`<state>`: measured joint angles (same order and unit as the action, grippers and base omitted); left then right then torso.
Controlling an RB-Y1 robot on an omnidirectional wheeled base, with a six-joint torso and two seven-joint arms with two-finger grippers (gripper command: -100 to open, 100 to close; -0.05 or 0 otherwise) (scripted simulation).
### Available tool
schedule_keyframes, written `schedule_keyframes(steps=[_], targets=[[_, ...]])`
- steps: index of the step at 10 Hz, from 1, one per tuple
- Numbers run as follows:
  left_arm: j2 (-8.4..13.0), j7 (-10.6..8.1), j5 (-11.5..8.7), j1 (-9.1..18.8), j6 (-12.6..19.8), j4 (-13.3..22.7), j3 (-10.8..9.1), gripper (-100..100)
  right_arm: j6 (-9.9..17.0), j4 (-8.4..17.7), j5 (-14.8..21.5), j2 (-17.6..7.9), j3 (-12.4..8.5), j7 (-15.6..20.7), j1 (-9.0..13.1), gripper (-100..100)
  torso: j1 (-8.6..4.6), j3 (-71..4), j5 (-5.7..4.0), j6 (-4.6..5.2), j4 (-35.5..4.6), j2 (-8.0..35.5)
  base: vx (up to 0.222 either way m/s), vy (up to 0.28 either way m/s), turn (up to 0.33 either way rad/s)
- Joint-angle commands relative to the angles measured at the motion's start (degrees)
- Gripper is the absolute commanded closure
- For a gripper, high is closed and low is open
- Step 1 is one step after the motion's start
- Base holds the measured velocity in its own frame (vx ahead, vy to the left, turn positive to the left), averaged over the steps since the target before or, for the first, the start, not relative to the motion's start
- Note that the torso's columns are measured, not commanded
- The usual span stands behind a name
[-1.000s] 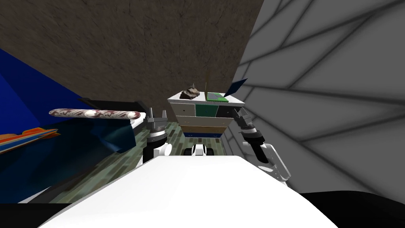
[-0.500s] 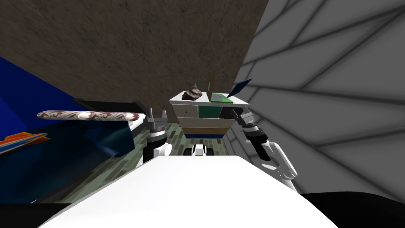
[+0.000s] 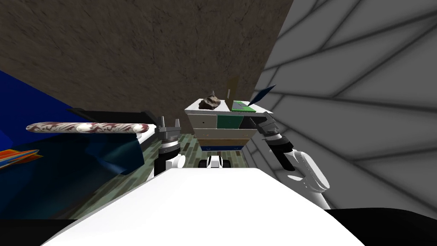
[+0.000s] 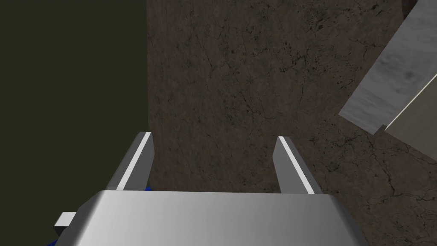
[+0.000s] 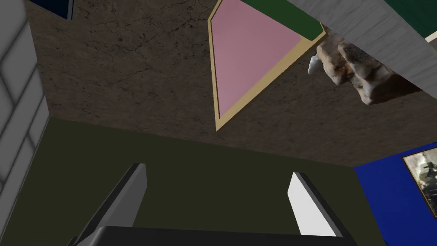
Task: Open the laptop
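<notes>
Now — laptop (image 3: 243,106): on the far right part of the desk top, green base lying flat, tan-brown lid raised at the left side of the base.
Desk (image 3: 205,121): small and pale, with drawers in its front, standing against the brown wall ahead of me.
Rock-like lump (image 3: 211,101): brown, on the desk top, left of the laptop and apart from it.
Right pincer (image 3: 258,118): at the desk's near right corner, just under the edge of the top, near the laptop but not touching it; its blades (image 5: 307,205) stand wide.
Left pincer (image 3: 170,122): upright, left of the desk and apart from it — blades (image 4: 292,166) wide as well.
Bed (image 3: 64,171): far to my left, blue cover, with a red-and-white patterned bolster (image 3: 85,127) lying across it.
</notes>
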<state>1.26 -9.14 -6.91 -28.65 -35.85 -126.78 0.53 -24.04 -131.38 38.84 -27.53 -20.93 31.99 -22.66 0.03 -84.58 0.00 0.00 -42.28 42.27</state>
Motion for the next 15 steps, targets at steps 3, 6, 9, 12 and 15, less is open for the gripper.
schedule_keyframes(steps=[3, 6, 9, 12, 15], targets=[[0.0, 0.00, 0.0, 0.0, 0.0, 0.0, 0.00, 0, 0.6, 1.1, 6.7, -3.7, -3.1, 5.4, 1.5, -100, -0.05, 0.0, -0.01, 0.00, 0.0, 0.0, 0.058, 0.100, -0.040], [0.0, 0.00, 0.0, 0.0, 0.0, 0.0, 0.00, 0, 0.8, 1.5, 9.8, -5.2, -4.3, 7.5, 2.2, -100, 0.03, 0.0, 0.01, 0.00, 0.0, 0.0, 0.053, 0.105, -0.041], [0.0, 0.00, 0.0, 0.0, 0.0, 0.0, 0.00, 0, 1.4, 2.6, 15.1, -8.2, -6.8, 11.6, 3.4, -100, 0.15, 0.0, 0.04, 0.00, 0.0, -0.1, 0.063, 0.133, -0.051], [0.0, 0.00, 0.0, 0.0, 0.0, 0.0, 0.00, 0, 1.9, 3.8, 20.0, -11.1, -9.1, 15.6, 4.7, -100, -0.19, 0.0, -0.05, 0.00, 0.0, 0.1, 0.047, 0.103, -0.043], [0.0, 0.00, 0.0, 0.0, 0.0, 0.0, 0.00, 0, 2.4, 5.0, 24.8, -13.8, -11.3, 19.4, 5.8, -100, 0.02, 0.0, 0.02, -0.01, 0.0, 0.0, 0.061, 0.131, -0.045]])
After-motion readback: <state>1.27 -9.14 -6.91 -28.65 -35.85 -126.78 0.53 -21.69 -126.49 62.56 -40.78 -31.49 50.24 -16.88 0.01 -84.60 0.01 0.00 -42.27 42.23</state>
